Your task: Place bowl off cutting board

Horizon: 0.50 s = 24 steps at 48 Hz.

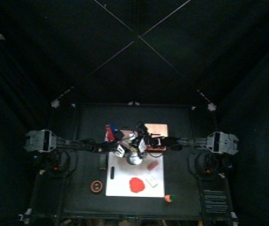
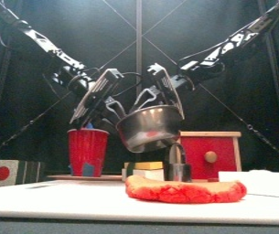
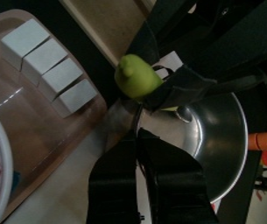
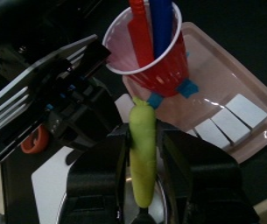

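The small silvery bowl (image 2: 150, 128) hangs tilted in the air above the white cutting board (image 1: 110, 181). My left gripper (image 3: 133, 115) is shut on its rim, and the pale shiny inside (image 3: 221, 144) shows beside the jaws. My right gripper (image 4: 142, 131) is shut on a long yellow-green piece (image 4: 142, 144), whose tip (image 3: 137, 77) sits right at the bowl's rim. From the front, both grippers meet over the bowl, the left (image 2: 117, 114) and the right (image 2: 166, 96). From above, the arms join near the table's middle, over the board's far edge.
A red cup (image 2: 88, 151) holding blue and red sticks (image 4: 150, 22) stands behind on the left. A pinkish-brown tray of white blocks (image 4: 235, 118) is near it. A red box (image 2: 210, 155) is at the right, a flat red disc (image 1: 138, 185) lies on the board, the box's top is a tan-orange square (image 1: 158, 131), and a small orange ring (image 4: 36, 140) lies off the board's left edge.
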Each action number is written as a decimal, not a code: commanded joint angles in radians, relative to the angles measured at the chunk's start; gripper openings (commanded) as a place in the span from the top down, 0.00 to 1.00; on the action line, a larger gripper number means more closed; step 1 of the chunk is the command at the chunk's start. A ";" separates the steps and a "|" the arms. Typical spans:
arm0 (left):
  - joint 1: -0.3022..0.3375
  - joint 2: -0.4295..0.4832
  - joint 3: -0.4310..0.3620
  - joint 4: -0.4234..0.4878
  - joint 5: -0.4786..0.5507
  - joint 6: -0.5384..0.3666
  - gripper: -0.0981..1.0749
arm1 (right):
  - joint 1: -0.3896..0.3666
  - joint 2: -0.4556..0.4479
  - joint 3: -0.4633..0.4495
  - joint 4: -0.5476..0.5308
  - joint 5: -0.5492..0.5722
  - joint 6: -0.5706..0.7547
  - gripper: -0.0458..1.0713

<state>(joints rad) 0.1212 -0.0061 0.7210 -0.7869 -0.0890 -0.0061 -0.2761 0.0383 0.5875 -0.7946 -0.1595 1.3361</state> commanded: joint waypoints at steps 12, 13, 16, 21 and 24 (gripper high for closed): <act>0.002 -0.018 -0.029 0.005 -0.009 0.003 0.65 | 0.029 -0.028 -0.032 0.031 -0.003 0.012 0.47; 0.002 -0.018 -0.028 0.005 -0.009 0.002 0.65 | 0.034 -0.032 -0.029 0.035 -0.003 0.011 0.47; 0.002 -0.018 -0.028 0.005 -0.009 0.002 0.65 | 0.046 -0.052 -0.014 0.055 -0.003 0.009 0.47; 0.002 -0.018 -0.026 0.005 -0.009 0.002 0.65 | 0.061 -0.084 0.009 0.075 -0.003 0.008 0.47; 0.002 -0.018 -0.026 0.005 -0.009 0.002 0.65 | 0.067 -0.110 0.028 0.083 -0.003 0.009 0.47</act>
<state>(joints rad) 0.1197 -0.0077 0.7210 -0.7839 -0.0890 -0.0061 -0.2178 -0.0092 0.6121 -0.7210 -0.1580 1.3453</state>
